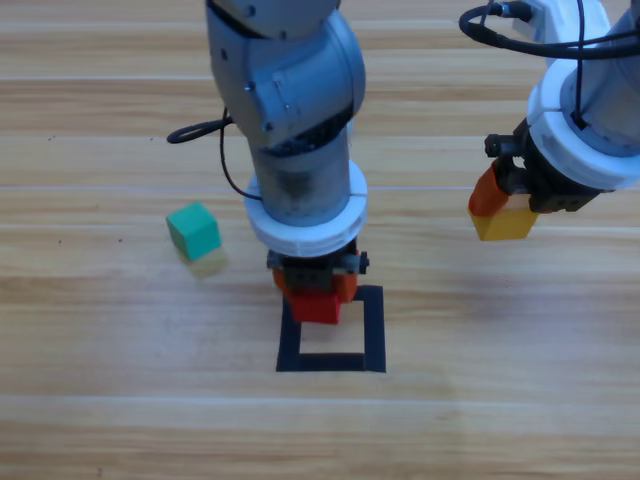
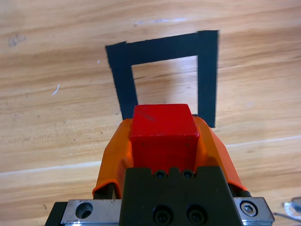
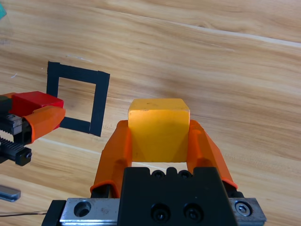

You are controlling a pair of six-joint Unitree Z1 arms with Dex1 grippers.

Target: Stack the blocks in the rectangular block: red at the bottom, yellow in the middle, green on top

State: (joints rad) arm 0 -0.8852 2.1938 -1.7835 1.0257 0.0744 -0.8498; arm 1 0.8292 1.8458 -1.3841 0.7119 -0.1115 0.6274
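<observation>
On the wooden bench [image 1: 100,400], the left gripper [image 1: 316,296] clamps the red cube [image 1: 316,306] at the tape square's [image 1: 374,330] far edge. The right gripper [image 1: 508,208] clasps the yellow cube [image 1: 503,224], well right. The green cube [image 1: 193,230] sits left.

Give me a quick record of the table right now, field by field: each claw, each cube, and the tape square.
left claw: shut on the red cube, at the far edge of the tape square
right claw: shut on the yellow cube, off to the right of the square
green cube: on the table, left of the square, untouched
tape square: nothing resting inside it
stack: not started
</observation>
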